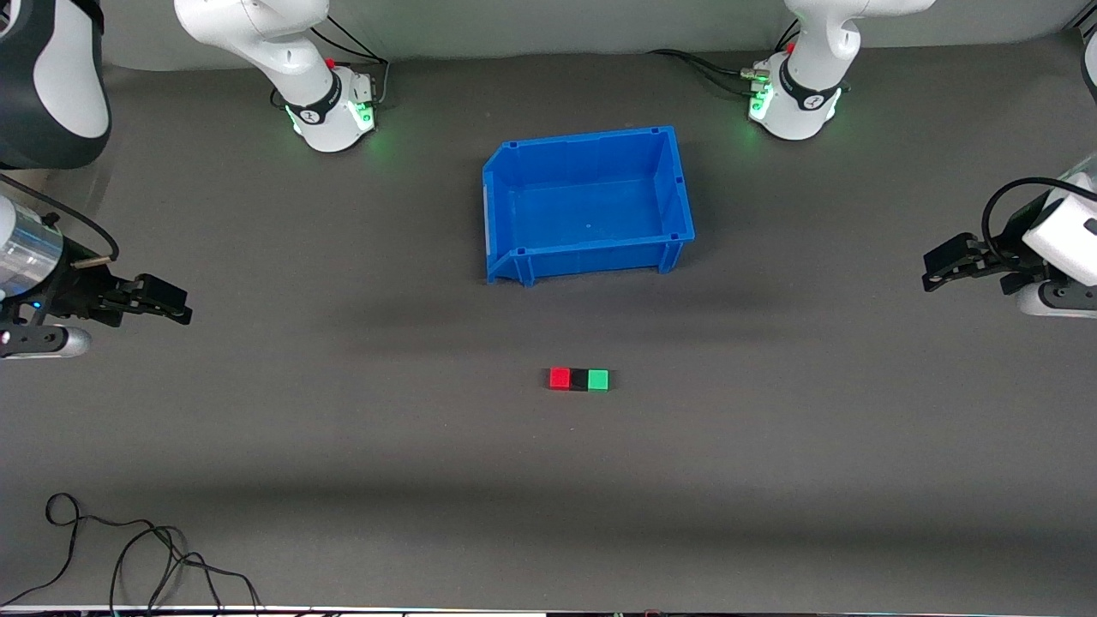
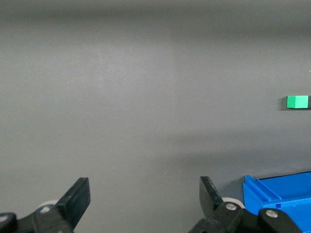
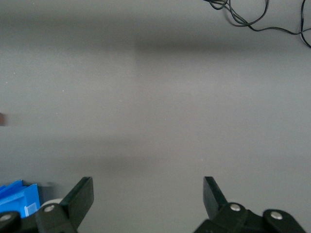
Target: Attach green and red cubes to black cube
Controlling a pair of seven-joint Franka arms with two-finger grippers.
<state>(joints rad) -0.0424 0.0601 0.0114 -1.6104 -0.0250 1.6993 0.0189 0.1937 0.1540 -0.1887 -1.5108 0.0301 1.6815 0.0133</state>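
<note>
Grey mat [image 1: 343, 428] – red cube [image 1: 560, 378], black cube [image 1: 579, 380], green cube [image 1: 598, 380] joined mid-table, well apart from left gripper [image 1: 930, 272], right gripper [image 1: 182, 307] – both spread wide

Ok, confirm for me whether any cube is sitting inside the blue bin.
No. The blue bin holds nothing; the red cube, black cube and green cube sit in a row on the mat.

The left end effector [image 2: 144, 196] hangs over bare grey tabletop [image 2: 146, 87], its two black fingers [image 2: 77, 196] spread wide apart with nothing between them. Just beside one finger shows a corner of the blue bin [image 2: 279, 191]. The green cube [image 2: 297, 101] lies on the tabletop, well apart from the fingers.
</note>
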